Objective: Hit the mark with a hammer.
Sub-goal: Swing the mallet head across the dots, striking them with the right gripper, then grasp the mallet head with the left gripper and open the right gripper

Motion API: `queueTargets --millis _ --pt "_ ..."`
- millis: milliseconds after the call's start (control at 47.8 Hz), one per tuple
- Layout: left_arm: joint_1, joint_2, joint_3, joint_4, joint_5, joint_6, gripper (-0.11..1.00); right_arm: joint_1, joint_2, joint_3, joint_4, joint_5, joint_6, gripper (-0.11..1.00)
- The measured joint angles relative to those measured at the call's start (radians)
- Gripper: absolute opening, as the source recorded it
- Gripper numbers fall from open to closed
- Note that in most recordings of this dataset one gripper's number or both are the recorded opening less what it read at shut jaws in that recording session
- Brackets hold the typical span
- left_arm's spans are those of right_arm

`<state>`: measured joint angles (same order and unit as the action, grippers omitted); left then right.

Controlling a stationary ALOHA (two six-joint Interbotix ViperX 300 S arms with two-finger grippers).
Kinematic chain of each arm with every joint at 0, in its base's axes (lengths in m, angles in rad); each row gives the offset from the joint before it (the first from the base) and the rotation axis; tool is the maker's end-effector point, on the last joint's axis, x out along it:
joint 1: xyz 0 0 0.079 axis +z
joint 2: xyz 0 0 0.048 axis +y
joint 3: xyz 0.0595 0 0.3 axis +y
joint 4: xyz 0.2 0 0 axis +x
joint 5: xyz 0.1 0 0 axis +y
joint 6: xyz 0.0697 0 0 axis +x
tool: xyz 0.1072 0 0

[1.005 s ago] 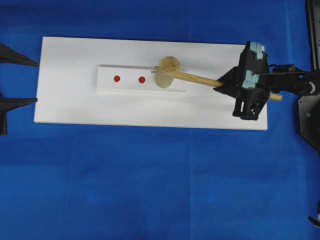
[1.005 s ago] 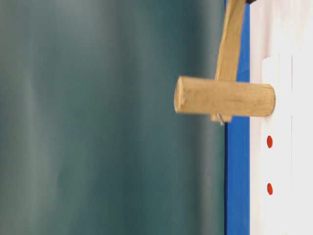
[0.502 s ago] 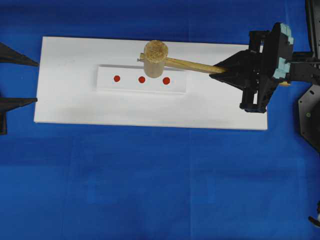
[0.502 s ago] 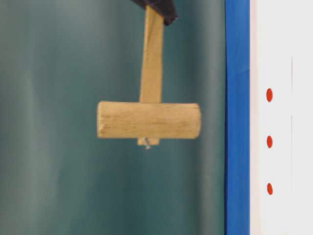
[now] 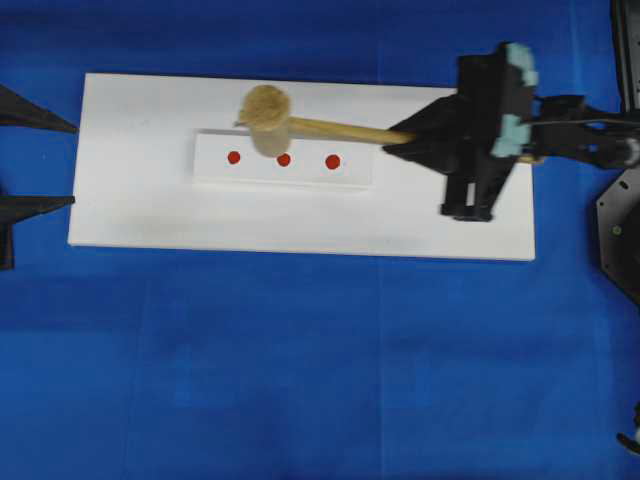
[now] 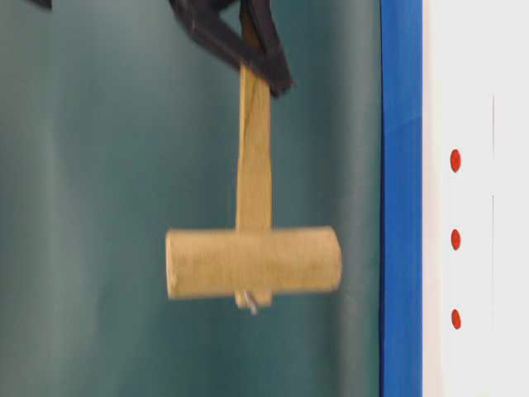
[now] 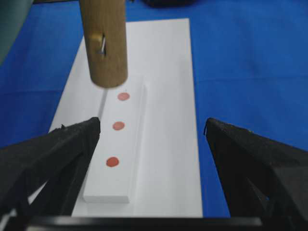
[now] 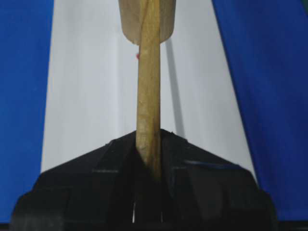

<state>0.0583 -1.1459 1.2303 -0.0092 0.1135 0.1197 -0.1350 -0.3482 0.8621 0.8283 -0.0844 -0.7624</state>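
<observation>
The hammer (image 5: 265, 106), a light wooden mallet, hangs in the air above the white strip (image 5: 300, 172). My right gripper (image 5: 402, 137) is shut on its handle (image 8: 148, 86). Three red marks (image 5: 234, 157) (image 5: 284, 159) (image 5: 333, 161) lie in a row on the strip. From overhead the head sits just over the strip's far edge, between the left and middle marks. In the table-level view the head (image 6: 253, 263) is well off the board, level with the span between two of the marks (image 6: 455, 240). My left gripper (image 7: 151, 130) stands open at the board's left end, nothing between its fingers.
The strip lies on a larger white board (image 5: 150, 210) resting on a blue cloth (image 5: 300, 360). Black robot base parts (image 5: 620, 230) stand at the right edge.
The hammer head has lifted off the right-hand mark and travelled left along the strip. My right gripper moved left with it. The left gripper has stayed put.
</observation>
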Motion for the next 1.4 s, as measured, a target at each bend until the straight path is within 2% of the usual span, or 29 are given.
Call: queueTargets --millis 398,670,816,1068,1403 --pt "0.0 0.0 0.0 0.0 0.0 0.0 0.89 0.035 0.218 -0.212 -0.017 0.006 0.0 0.02" --pt "0.026 0.009 0.0 0.0 -0.008 0.0 0.9 0.043 0.245 -0.245 -0.025 0.011 0.0 0.02" --pt "0.06 0.072 0.018 0.0 -0.109 0.0 0.9 0.043 0.245 -0.245 -0.025 0.014 0.0 0.02" --pt "0.063 0.278 0.02 0.0 -0.322 0.0 0.9 0.043 0.245 -0.245 -0.026 0.015 0.0 0.02" --pt "0.063 0.528 -0.064 0.0 -0.474 0.0 0.91 0.041 0.247 -0.245 -0.026 0.015 0.0 0.02"
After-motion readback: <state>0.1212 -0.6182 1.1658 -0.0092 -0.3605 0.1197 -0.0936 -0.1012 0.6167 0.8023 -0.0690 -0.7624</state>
